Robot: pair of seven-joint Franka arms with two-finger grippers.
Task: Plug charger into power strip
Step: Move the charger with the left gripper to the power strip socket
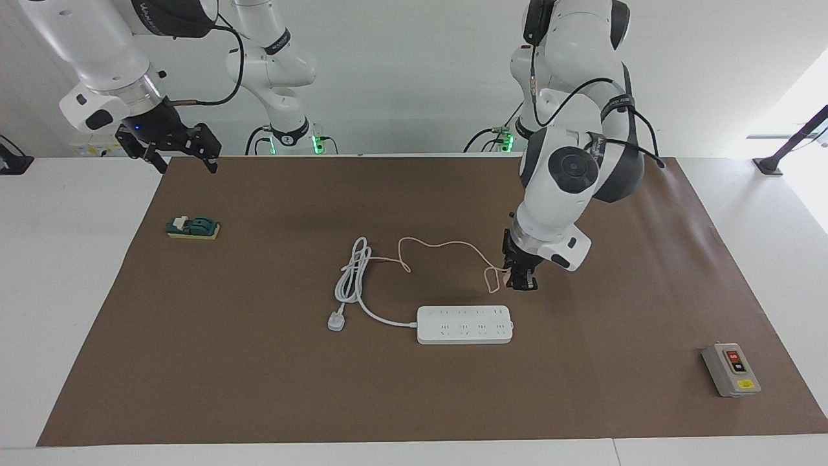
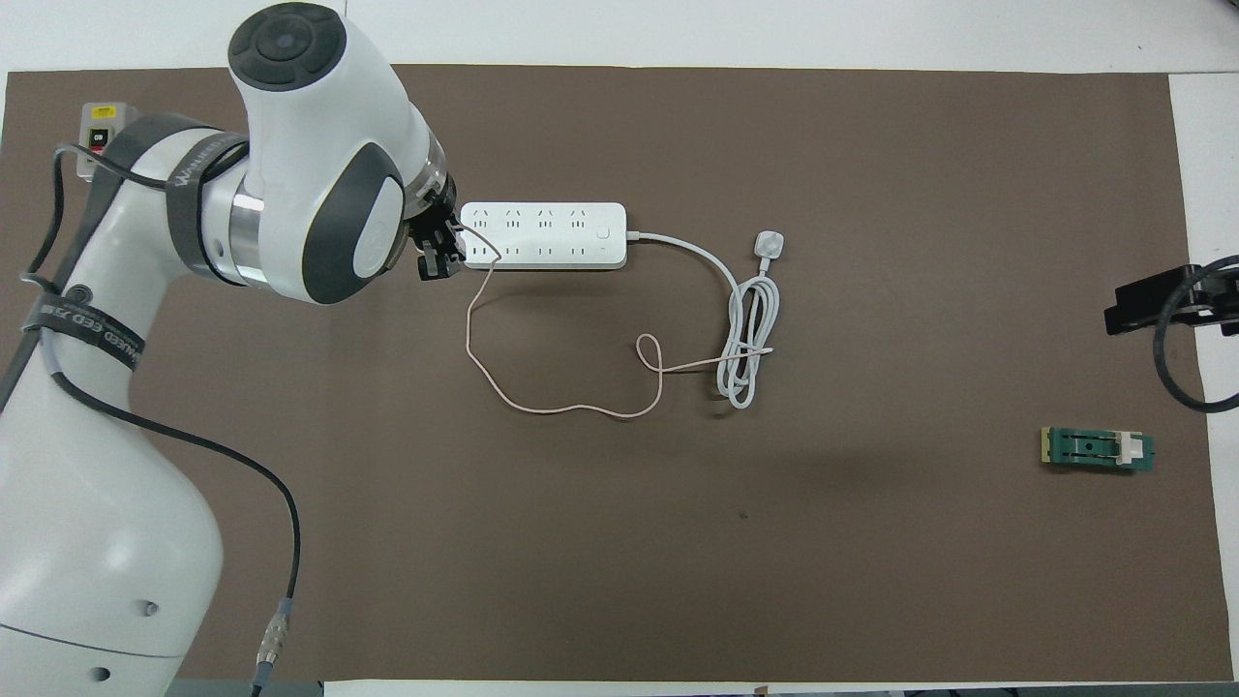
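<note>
The right claw (image 1: 184, 157) is waiting with its fingers apart above the desk's (image 1: 259, 388) side edge, at the right arm's end. A small green block (image 1: 193, 227) is lying on the desk close to that edge. Farther out, mid-desk, the left claw (image 1: 519, 279) is hanging clamped on the pink charger (image 2: 455, 232), just above the end of the power strip (image 1: 464, 324) toward the left arm's end. The charger's thin pink cable (image 1: 440, 246) is looping back to the strip's coiled white cord (image 1: 352, 275) and its white plug (image 1: 336, 321). A grey button box (image 1: 731, 369) is sitting near the desk's outer corner at the left arm's end.
</note>
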